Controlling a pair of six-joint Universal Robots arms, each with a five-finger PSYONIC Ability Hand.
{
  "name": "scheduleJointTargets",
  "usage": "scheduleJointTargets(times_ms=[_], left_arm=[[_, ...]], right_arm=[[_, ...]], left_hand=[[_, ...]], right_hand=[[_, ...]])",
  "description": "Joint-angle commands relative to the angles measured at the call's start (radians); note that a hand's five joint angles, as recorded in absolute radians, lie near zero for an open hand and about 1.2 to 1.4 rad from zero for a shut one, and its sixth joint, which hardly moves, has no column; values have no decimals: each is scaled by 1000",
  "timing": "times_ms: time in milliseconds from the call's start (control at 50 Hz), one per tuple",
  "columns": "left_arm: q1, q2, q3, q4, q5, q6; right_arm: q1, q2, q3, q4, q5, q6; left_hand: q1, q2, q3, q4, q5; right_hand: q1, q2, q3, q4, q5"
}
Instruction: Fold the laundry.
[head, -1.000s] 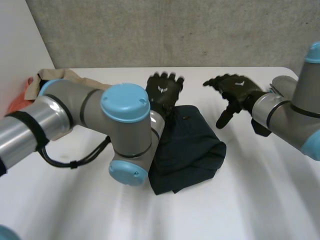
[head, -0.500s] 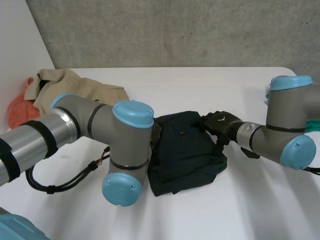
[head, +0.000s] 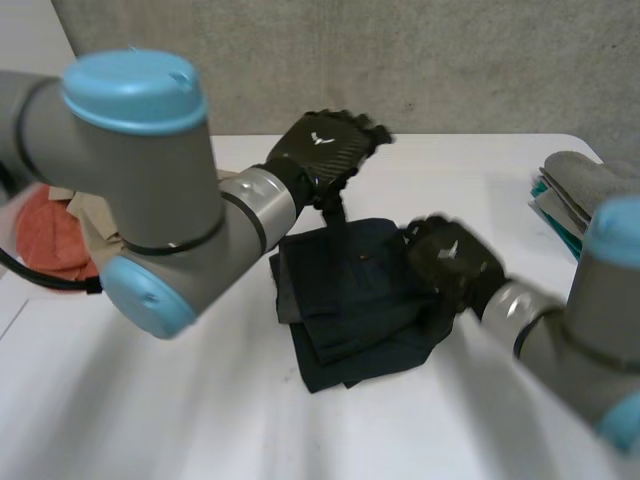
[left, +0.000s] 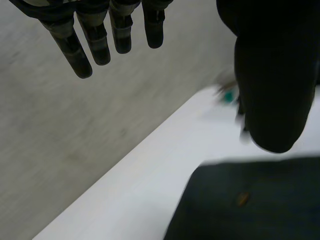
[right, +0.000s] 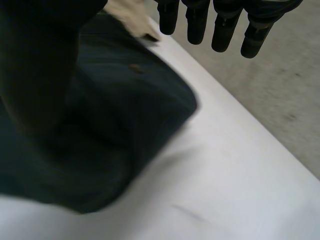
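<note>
A dark navy garment (head: 350, 300) lies folded in a rough square at the middle of the white table (head: 200, 420). My left hand (head: 325, 150) hovers above the garment's far edge, fingers (left: 100, 35) straight and spread, holding nothing. In the left wrist view the navy garment (left: 250, 200) lies below the thumb (left: 275, 75). My right hand (head: 450, 255) is at the garment's right edge, also open. Its fingers (right: 225, 25) are straight above the navy garment (right: 115, 125), with the thumb (right: 40, 65) over the cloth.
A beige garment (head: 90, 215) and an orange cloth (head: 45, 235) lie at the table's far left, behind my left arm. A stack of folded grey and teal cloths (head: 570, 185) sits at the far right. The wall stands just behind the table.
My left arm has swung up and its hand now shows above the garment's far edge. My right arm has dropped lower, its hand still at the garment's right edge.
</note>
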Motion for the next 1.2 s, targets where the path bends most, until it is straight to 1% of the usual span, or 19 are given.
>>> scheduleJointTargets(times_ms=[20, 140, 220, 300, 480, 580, 620, 660, 680, 800, 880, 980, 1000, 1060, 1080, 1120, 1140, 1200], left_arm=[[59, 44, 12, -76, 353, -139], [56, 38, -7, -73, 356, -137], [52, 27, -16, -73, 332, -136], [52, 23, -18, -71, 310, -134], [52, 23, -21, -69, 301, -134], [53, 23, -22, -69, 299, -134], [52, 24, -25, -69, 301, -134], [53, 26, -33, -69, 299, -134], [55, 27, -39, -66, 301, -133], [55, 40, -41, -46, 298, -134], [56, 60, -38, -36, 298, -134], [67, 119, -36, 3, 295, -137], [70, 130, -36, 19, 293, -137], [75, 142, -36, 33, 293, -139], [75, 149, -36, 38, 293, -139], [75, 152, -34, 39, 293, -139], [75, 152, -34, 39, 293, -141], [73, 152, -33, 39, 293, -141]], right_arm=[[111, -9, 326, -388, 38, 2], [137, 99, 321, -515, 91, -2], [141, 159, 286, -612, 104, -3], [141, 189, 260, -691, 127, -4], [166, 240, 183, -704, 122, 1], [168, 288, 122, -701, 121, 2], [168, 305, 90, -696, 121, 2], [166, 309, 71, -696, 122, 4], [158, 306, 53, -696, 125, 8], [158, 274, 13, -698, 125, 17], [145, 226, -37, -696, 128, 16], [22, 200, -126, -684, 131, 17], [-18, 197, -155, -681, 125, 19], [-76, 194, -205, -681, 119, 36], [-127, 191, -247, -681, 113, 62], [-174, 188, -283, -681, 102, 85], [-226, 186, -327, -676, 81, 114], [-305, 188, -381, -658, 45, 168]], left_hand=[[53, 44, 40, 46, 29], [56, 47, 43, 49, 32], [53, 44, 40, 46, 29], [56, 47, 43, 49, 32], [56, 47, 43, 49, 32], [56, 47, 43, 49, 32], [56, 47, 43, 49, 32], [56, 47, 43, 49, 32], [56, 47, 43, 49, 32], [56, 47, 43, 49, 32], [56, 47, 43, 49, 32], [56, 47, 43, 49, 32], [56, 47, 43, 49, 32], [56, 47, 43, 49, 32], [56, 47, 43, 49, 32], [56, 47, 43, 49, 32], [56, 47, 43, 49, 32], [56, 47, 43, 49, 32]], right_hand=[[8, 8, -27, -29, -47], [8, 8, -27, -29, -47], [8, 8, -27, -29, -47], [8, 8, -27, -29, -47], [18, 18, -17, -19, -37], [314, 314, 279, 277, 260], [698, 697, 662, 660, 643], [1129, 1128, 1093, 1091, 1074], [1229, 1228, 1193, 1191, 1174], [1230, 1229, 1194, 1192, 1175], [1230, 1229, 1194, 1192, 1175], [1230, 1229, 1194, 1192, 1175], [1230, 1229, 1194, 1192, 1175], [1230, 1229, 1194, 1192, 1175], [1230, 1229, 1194, 1192, 1175], [1230, 1229, 1194, 1192, 1175], [1230, 1229, 1194, 1192, 1175], [1230, 1229, 1194, 1192, 1175]])
